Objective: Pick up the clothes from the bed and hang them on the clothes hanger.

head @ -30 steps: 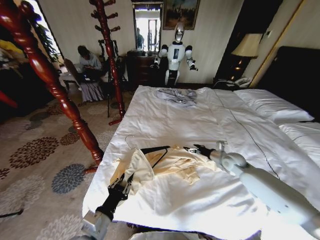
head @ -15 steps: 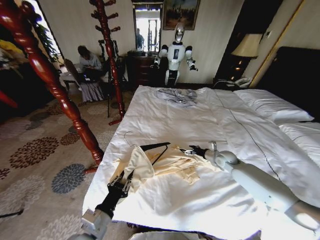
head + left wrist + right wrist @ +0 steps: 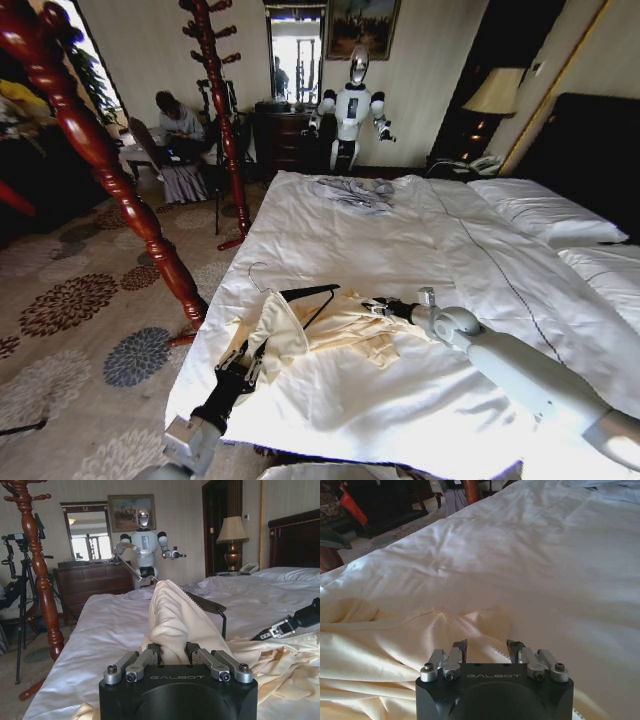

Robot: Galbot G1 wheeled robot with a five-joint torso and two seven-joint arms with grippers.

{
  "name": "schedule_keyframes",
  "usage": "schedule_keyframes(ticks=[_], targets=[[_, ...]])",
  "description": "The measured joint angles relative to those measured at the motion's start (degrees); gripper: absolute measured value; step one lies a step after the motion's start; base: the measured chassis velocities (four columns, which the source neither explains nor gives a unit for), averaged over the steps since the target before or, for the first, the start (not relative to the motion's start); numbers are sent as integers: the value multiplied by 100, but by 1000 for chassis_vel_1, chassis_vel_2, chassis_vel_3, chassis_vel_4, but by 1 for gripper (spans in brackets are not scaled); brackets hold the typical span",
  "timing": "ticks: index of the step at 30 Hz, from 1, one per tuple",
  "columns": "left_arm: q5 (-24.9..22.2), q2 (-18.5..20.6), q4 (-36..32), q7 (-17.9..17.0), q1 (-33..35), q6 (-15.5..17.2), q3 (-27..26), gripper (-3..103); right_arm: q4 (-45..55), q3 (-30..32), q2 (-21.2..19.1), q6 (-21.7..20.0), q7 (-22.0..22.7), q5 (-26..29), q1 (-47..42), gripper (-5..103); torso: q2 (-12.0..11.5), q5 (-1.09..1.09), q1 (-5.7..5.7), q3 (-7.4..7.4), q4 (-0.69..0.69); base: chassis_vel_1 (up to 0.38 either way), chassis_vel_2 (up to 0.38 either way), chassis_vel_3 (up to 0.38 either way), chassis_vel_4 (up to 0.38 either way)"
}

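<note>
The cream-yellow clothes [image 3: 345, 335] lie crumpled on the bed [image 3: 330, 240] near its front left corner. One end of the black clothes hanger [image 3: 310, 295] is inside the fabric, and its silver hook [image 3: 258, 275] points toward the bed's left edge. My left gripper [image 3: 240, 365] is shut on a raised fold of the clothes [image 3: 172, 622], with the clothes hanger [image 3: 206, 604] just beyond it. Just above the far edge of the clothes [image 3: 395, 645], my right gripper [image 3: 378, 307] is open [image 3: 487, 647], with fabric lying under its fingers.
A red-brown coat stand [image 3: 110, 170] rises close on the left, and a second one [image 3: 215, 90] stands farther back. A grey garment [image 3: 352, 192] lies at the bed's far end. Another robot [image 3: 350, 105], a dresser and white pillows [image 3: 545, 215] are also in view.
My right gripper has moved left and a little lower, onto the shirt's far edge. The left gripper keeps its hold in about the same place.
</note>
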Motion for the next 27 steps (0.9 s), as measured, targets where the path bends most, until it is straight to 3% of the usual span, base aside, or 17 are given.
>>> schedule_keyframes(ticks=[8, 10, 13, 16, 21, 27], targets=[[-128, 80, 48, -7, -137, 48, -15, 24, 185, 38, -101, 105, -143, -122, -102, 23, 0, 0, 0, 0, -1, 0, 0, 0, 0], [-127, 78, 48, -8, -126, 48, -14, 24, 184, 40, -108, 129, -168, -154, -119, 23, 0, 0, 0, 0, -2, 0, 0, 0, 0], [-110, 41, 42, -9, -81, 48, -7, 24, 169, 46, -108, 192, -200, -208, -167, 8, 0, 1, 0, 0, -1, 0, 0, 0, 0], [-100, 31, 39, -9, -59, 47, -6, 24, 172, 63, -116, 214, -204, -215, -212, 1, 0, 1, 0, 0, -1, 0, 0, 0, 0], [-91, 41, 5, -4, -32, 46, 4, 24, 272, 202, -186, 244, -175, -200, -373, 0, 0, 1, 0, 0, -1, 0, 0, 0, 0], [-97, 117, -82, 82, 19, 84, 55, 24, 596, 1033, -319, 213, 189, 228, -779, 0, 0, -1, 0, 0, -1, 0, 0, 0, 0]])
